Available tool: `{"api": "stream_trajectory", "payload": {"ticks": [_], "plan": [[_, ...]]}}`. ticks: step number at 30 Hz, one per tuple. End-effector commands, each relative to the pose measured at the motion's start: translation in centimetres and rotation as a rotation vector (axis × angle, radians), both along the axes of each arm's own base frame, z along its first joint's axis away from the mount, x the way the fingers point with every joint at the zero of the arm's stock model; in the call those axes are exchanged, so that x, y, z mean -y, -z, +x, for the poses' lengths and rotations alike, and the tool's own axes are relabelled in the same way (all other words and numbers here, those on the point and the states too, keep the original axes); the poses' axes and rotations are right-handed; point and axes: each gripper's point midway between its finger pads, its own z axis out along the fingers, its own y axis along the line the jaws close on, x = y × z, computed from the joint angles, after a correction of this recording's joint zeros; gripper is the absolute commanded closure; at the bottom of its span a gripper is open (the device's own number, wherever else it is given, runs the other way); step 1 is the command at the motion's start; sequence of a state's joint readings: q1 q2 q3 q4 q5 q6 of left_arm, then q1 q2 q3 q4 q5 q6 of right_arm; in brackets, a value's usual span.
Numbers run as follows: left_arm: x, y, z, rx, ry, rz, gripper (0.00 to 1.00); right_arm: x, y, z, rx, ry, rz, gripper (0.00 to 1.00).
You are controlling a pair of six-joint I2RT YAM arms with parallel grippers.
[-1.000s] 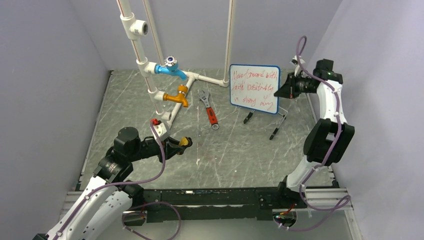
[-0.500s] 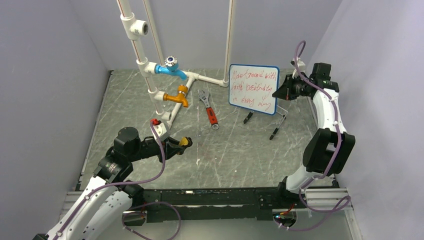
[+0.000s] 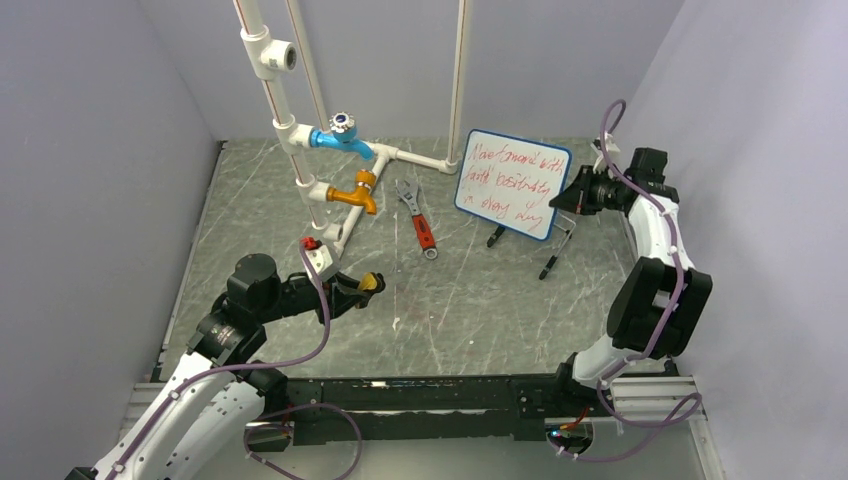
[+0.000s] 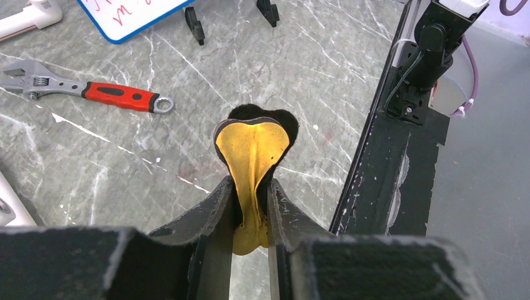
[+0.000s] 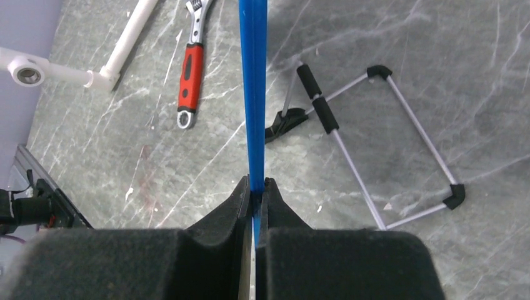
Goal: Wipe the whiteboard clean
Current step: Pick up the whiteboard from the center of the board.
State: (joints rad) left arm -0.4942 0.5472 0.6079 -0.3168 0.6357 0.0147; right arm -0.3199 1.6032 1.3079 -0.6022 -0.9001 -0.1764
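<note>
The small rectangular whiteboard with thin blue frame [image 3: 512,184] is at the far right of the grey marble-look table [image 3: 480,300]. Its face is turned toward the arms and carries three lines of red handwriting, and the board sits tilted, top-left corner highest.

R gripper [image 3: 562,197] has the board by its right edge. In the right wrist view the fingers are closed to a sliver on the blue frame (edge-on there, just a blue strip). A thin metal wire stand with black feet [image 5: 375,144] is on the table below and behind the board. Can't tell whether it's attached to the board.

L gripper [image 3: 365,287] is well apart from the board, over the near-left of the table. Its fingers are pinched onto a floppy yellow pad with black backing [image 4: 253,147], which bulges out past the tips.

A red-handled adjustable wrench [image 3: 420,220] lies between the board and the white pipe rig w/ blue and orange taps [image 3: 340,138].
</note>
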Motion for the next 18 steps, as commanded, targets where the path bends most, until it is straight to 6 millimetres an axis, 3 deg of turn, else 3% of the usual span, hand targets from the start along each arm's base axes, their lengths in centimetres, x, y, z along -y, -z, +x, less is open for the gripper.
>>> {"api": "stream_trajectory", "payload": {"ticks": [1, 5, 14, 18], "plan": [[0.4, -0.9, 0.0, 0.037, 0.028, -0.028, 1.0, 0.6, -2.1, -0.9, 0.101, 0.007, 0.009, 1.0], [0.4, -0.8, 0.0, 0.035, 0.026, -0.025, 1.0, 1.8, -0.6, -1.3, 0.061, 0.024, 0.049, 1.0], [0.4, -0.8, 0.0, 0.032, 0.027, -0.025, 1.0, 3.7, 0.3, -3.3, 0.057, 0.035, 0.058, 1.0], [0.4, -0.9, 0.0, 0.036, 0.025, -0.027, 1.0, 4.6, 1.9, -4.1, 0.022, 0.048, 0.075, 1.0]]}}
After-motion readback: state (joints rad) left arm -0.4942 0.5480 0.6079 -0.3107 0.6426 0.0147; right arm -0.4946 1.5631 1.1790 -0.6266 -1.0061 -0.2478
